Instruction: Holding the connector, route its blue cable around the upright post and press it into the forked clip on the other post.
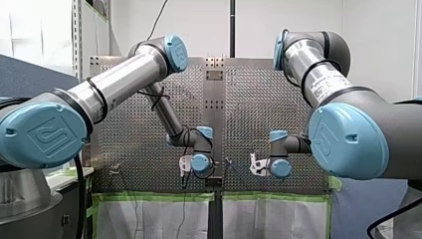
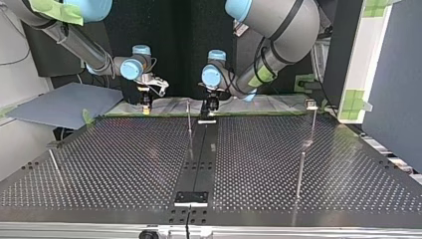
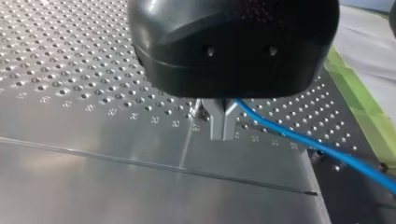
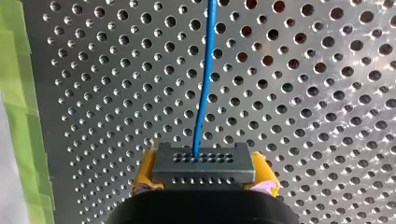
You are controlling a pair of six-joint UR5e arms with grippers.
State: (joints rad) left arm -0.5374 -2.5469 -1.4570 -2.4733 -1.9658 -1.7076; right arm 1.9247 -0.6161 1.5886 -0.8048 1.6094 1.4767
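Currently the right gripper is closed on the connector. Its yellow pads clamp the two short ends, and the drilled face points away from the fingers. The blue cable leaves that face near its middle and runs straight ahead of the fingers, low over the table. Its long axis is in line with the gripper's reach, with only a slight bow. The left gripper has its metal fingers drawn together into one narrow stem, tips just above the table. The cable comes out from beside their root and trails off to one side; I cannot tell whether it is pinched between them or only passes behind. Seen from across the table, a thin post stands between the two grippers, just beside the left one. A second post carries a small block on top, which I take for the clip, though the fork is too small to make out. It stands well apart, beyond the left fingers on the side away from the right ones. Judgement: the cable lies ahead of the right fingers while both posts lie off to their side. So I expect the cable must sweep sideways past the thin post before it heads for the clip. The left arm is nearer both posts, but the right arm has the connector.
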